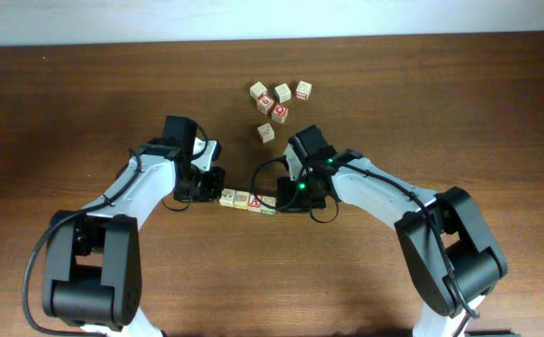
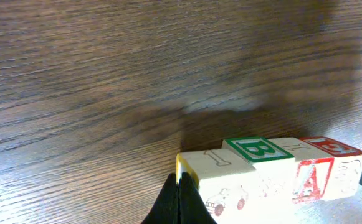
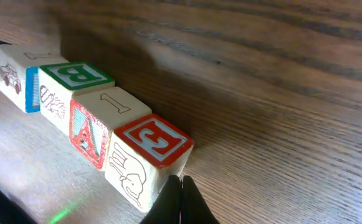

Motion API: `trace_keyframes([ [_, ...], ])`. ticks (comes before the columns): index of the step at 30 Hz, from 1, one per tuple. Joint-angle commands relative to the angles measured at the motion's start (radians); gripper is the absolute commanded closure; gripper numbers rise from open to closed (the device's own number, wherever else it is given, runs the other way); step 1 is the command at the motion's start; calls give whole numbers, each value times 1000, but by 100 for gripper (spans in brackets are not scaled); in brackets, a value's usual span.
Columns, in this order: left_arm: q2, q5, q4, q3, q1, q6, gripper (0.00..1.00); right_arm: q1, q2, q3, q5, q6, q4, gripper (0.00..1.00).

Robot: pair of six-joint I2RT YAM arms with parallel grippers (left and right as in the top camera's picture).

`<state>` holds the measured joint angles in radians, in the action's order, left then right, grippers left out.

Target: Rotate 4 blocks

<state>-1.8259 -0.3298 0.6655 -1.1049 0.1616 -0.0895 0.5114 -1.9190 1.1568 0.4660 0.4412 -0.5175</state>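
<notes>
Four pale wooden blocks [image 1: 247,200] lie in a tight row on the table between my two arms. In the left wrist view, my left gripper [image 2: 179,184] is shut and empty, with its tips against the end block that bears a car drawing [image 2: 221,180]. Beside that block come a green "B" block [image 2: 255,149] and a red "A" face [image 2: 308,180]. In the right wrist view, my right gripper [image 3: 181,184] is shut and empty. Its tips touch the opposite end block [image 3: 149,143], which has a red letter on top and a rabbit on its side.
Several similar cubes [image 1: 281,103] lie loose at the back of the dark wooden table [image 1: 459,112], one of them [image 1: 266,132] closer to the row. Both arms [image 1: 140,187] [image 1: 384,192] reach in low from the front.
</notes>
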Motion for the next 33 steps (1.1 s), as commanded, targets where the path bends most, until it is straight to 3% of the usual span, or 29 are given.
trace_keyframes([
  [1, 18, -100, 5, 5, 26, 13, 100, 3, -1, 12, 15, 10, 16, 96],
  [8, 18, 41, -1, 5, 123, 15, 100, -29, -1, 12, 19, 9, -3, 96],
  [13, 1, 42, -22, 5, 140, 7, 100, -59, 0, 13, 38, -25, -31, 96],
  [16, 1, 42, -26, 5, 140, 7, 100, -69, 0, 26, 53, -55, -31, 84],
  [18, 1, 43, -27, 5, 138, -8, 99, -69, 1, 37, 52, -60, -49, 82],
  [20, 1, 42, -26, 5, 138, -8, 91, -69, 1, 37, 11, -58, -85, 70],
  [24, 1, 43, -25, 5, 138, -10, 82, -69, 1, 38, -60, 13, -127, 69],
  [33, 1, 187, 30, 5, 138, -104, 69, -122, 2, 39, -62, 12, -159, 70],
])
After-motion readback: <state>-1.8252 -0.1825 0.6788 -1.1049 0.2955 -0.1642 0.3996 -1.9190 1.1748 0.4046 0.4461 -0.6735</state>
